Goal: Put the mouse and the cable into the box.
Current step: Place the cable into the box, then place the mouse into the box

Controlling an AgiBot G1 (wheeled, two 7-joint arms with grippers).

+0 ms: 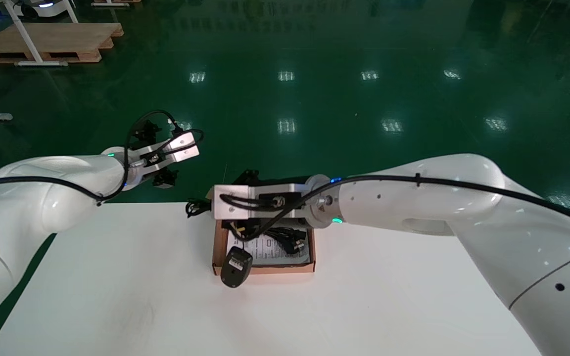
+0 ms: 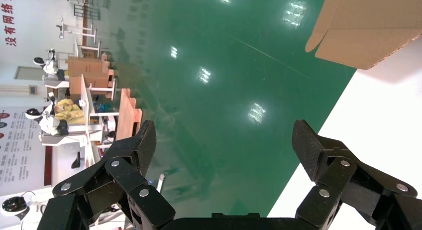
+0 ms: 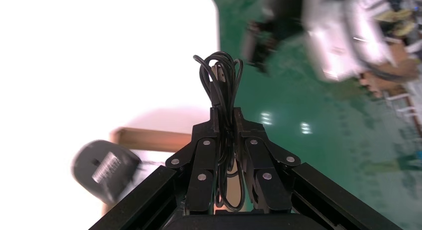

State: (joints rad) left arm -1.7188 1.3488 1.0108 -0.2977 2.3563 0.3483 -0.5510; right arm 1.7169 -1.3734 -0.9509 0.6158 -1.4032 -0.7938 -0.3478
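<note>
Right gripper (image 3: 226,115): clamped tight on the cable (image 3: 221,75), a folded bundle pinched across its middle. The loops stick out past the fingertips.
Where it works: centre of the head view, over the far left corner of the box (image 1: 265,269).
Mouse (image 1: 236,266): at the lower left corner of the box in the head view, overlapping the rim and partly outside it. A thin cord runs up from it toward the right gripper. Whether the mouse rests on the rim or hangs from the cord, I cannot tell.
Box: open, low-walled cardboard on the white table (image 1: 117,296), with a paper sheet (image 1: 271,249) inside.
Left gripper (image 2: 224,140): fingers wide apart, holding nothing. It is raised in the upper left of the head view, past the table's far edge.
Cable handling: probably light and limp. The loops may spring apart once let go, so the grip across the middle suits it.
Mouse handling: likely light, hard and smooth-shelled, so it may slip. Best taken across its narrow sides, not dragged by the cord.
</note>
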